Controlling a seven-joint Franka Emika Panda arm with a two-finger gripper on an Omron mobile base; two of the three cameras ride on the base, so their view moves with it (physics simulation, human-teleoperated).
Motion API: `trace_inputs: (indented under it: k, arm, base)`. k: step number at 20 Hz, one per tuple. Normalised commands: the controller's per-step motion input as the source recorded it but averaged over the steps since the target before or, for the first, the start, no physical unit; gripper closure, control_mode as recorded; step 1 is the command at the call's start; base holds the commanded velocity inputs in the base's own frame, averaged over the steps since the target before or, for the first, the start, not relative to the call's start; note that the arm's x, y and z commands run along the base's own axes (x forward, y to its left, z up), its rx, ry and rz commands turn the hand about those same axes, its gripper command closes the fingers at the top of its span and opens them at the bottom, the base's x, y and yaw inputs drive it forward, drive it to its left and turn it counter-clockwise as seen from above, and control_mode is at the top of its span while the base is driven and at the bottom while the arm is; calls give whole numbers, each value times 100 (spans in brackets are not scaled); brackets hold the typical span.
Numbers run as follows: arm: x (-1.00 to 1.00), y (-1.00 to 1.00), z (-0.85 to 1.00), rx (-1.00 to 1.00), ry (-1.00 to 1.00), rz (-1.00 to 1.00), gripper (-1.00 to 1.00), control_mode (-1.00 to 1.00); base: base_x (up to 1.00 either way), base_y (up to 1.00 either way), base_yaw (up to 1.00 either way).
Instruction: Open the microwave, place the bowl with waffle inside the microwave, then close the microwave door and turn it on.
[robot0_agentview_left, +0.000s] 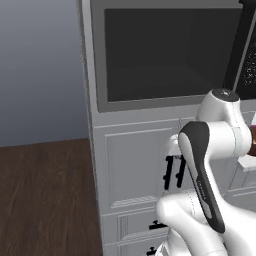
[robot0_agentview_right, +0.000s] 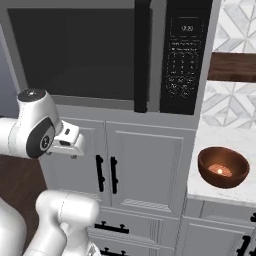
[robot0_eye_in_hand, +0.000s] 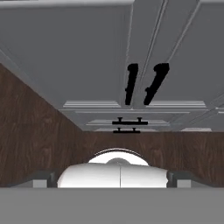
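The microwave (robot0_agentview_right: 105, 107) fills the upper part of both base views, built in above grey cabinets. Its door (robot0_agentview_left: 170, 55) is closed, the dark window unlit, with a black vertical strip (robot0_agentview_right: 142, 55) along its right edge beside the black keypad panel (robot0_agentview_right: 182, 55). The reddish-brown bowl (robot0_agentview_right: 223, 167) sits on the white counter (robot0_agentview_right: 215, 142) to the lower right of the microwave, orange-brown waffle (robot0_agentview_right: 220, 170) inside. My gripper (robot0_agentview_right: 74, 152) hangs in front of the cabinet doors, below the microwave's left half and well left of the bowl. Its fingers (robot0_eye_in_hand: 41, 178) stand wide apart, holding nothing.
Grey panelled cabinet doors with two black vertical handles (robot0_agentview_right: 106, 174) sit under the microwave, drawers (robot0_agentview_right: 110, 227) below them. Dark wood floor (robot0_agentview_left: 45, 195) lies to the left. A wooden shelf (robot0_agentview_right: 232, 67) and patterned tiles are behind the counter.
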Motion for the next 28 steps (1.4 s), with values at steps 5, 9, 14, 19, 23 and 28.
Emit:
trace_inputs:
  k: [5,9,14,19,23,28]
  arm:
    - [0,0,0,0,0,0,-100,100]
    - [0,0,0,0,0,0,-100,100]
    - [0,0,0,0,0,0,-100,100]
    - [0,0,0,0,0,0,-100,100]
    - [0,0,0,0,0,0,-100,100]
    - [0,0,0,0,0,0,-100,100]
  base:
    - [-20,-53,0]
    - [-18,-59,0]
    - [-22,-68,2]
    - [-21,-68,7]
    - [-6,-49,15]
    - [0,-25,27]
